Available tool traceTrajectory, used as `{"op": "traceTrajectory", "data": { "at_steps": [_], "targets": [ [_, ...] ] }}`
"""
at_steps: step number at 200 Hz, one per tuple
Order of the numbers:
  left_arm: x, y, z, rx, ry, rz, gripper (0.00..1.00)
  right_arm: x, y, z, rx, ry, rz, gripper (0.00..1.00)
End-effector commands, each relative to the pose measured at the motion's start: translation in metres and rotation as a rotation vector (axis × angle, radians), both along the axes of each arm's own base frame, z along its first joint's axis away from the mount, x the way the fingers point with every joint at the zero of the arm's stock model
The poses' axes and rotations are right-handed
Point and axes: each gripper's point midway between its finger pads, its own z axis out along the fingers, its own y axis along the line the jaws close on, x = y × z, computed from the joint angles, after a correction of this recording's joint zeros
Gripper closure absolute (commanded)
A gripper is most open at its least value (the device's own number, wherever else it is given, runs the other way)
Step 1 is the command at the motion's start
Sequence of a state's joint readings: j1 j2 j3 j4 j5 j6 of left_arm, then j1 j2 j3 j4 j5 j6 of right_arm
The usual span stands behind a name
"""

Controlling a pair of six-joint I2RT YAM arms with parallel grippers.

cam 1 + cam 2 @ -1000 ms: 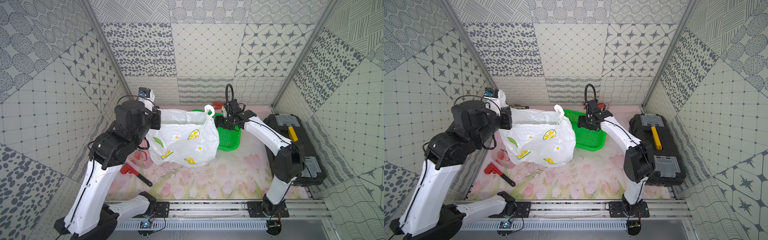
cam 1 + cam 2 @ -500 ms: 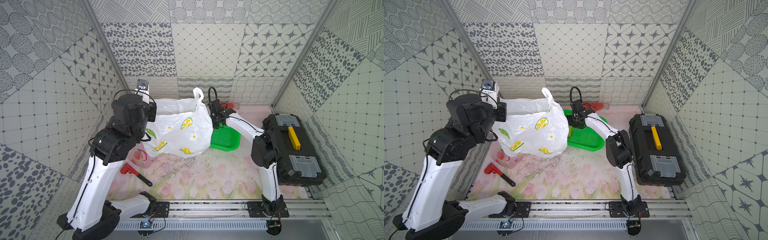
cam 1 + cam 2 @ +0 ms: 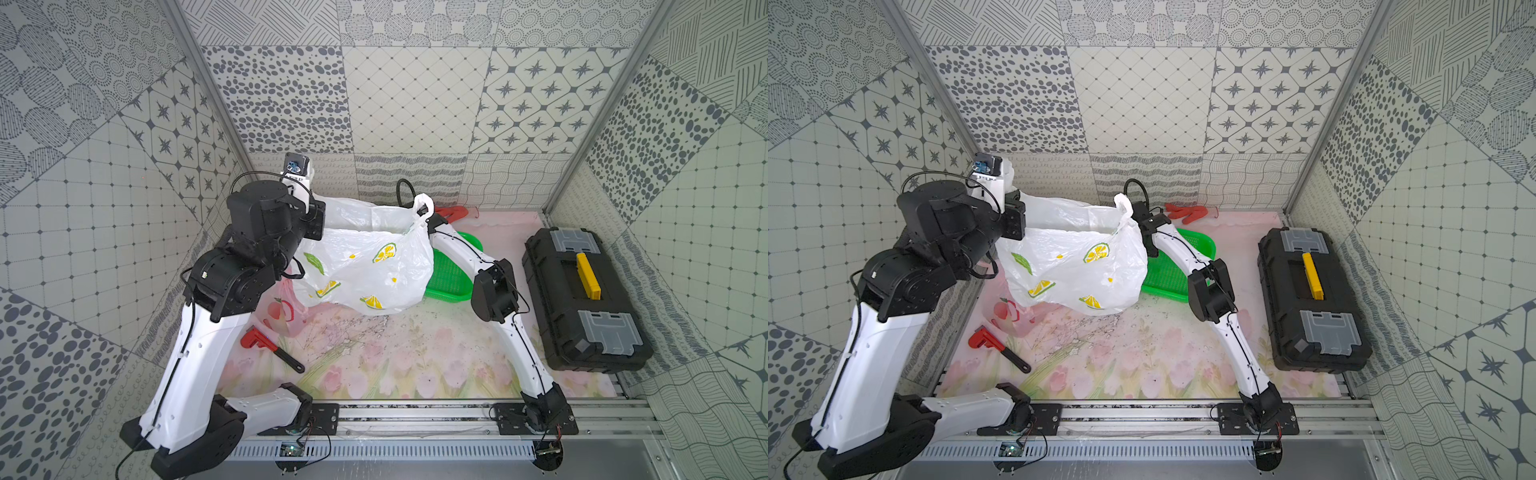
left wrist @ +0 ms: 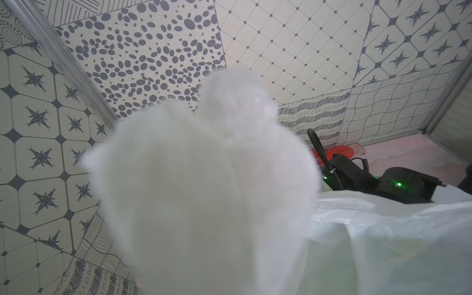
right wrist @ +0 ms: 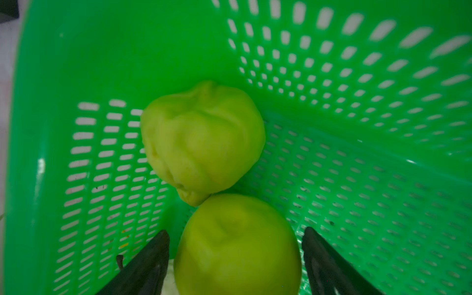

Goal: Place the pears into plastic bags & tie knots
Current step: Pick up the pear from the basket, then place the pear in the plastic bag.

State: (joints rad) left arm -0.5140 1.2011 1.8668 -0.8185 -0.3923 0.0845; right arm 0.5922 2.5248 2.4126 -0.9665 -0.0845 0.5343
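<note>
White bag (image 3: 365,266) shows lemon prints; basket (image 3: 449,279) is green

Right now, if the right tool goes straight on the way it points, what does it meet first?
Probably the smooth green pear, which lies between the right tool's open fingers in the green basket; the bumpy pear lies just beyond.

I can read no words, brands or numbers anywhere here. The lemon-print bag (image 3: 365,270) carries only pictures of lemons, leaves and small yellow spots, the pink bag (image 3: 279,312) only red fruit. The black toolbox (image 3: 557,307) may bear a moulded mark, too small to tell.
</note>
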Motion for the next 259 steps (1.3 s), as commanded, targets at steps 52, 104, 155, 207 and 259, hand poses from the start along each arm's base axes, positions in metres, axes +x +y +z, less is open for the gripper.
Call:
{"op": "traceTrajectory", "data": {
  "at_steps": [52, 104, 155, 207, 259],
  "targets": [
    [0.004, -0.052, -0.055, -0.171, 0.199, -0.194, 1.00, 0.000, -0.020, 0.042, 0.095, -0.074, 0.036, 0.62],
    [-0.001, -0.072, -0.106, -0.249, 0.347, -0.251, 1.00, -0.018, -0.055, 0.091, 0.186, -0.146, 0.006, 0.64],
    [0.009, -0.098, -0.163, -0.213, 0.455, -0.281, 1.00, -0.054, -0.116, 0.189, 0.311, -0.318, -0.073, 0.66],
    [0.020, -0.118, -0.179, -0.218, 0.486, -0.324, 1.00, -0.122, -0.089, 0.284, 0.520, -0.414, 0.075, 0.68],
    [0.019, -0.124, -0.173, -0.247, 0.481, -0.340, 1.00, -0.163, 0.001, 0.267, 0.661, -0.343, 0.237, 0.66]
  ]
}}
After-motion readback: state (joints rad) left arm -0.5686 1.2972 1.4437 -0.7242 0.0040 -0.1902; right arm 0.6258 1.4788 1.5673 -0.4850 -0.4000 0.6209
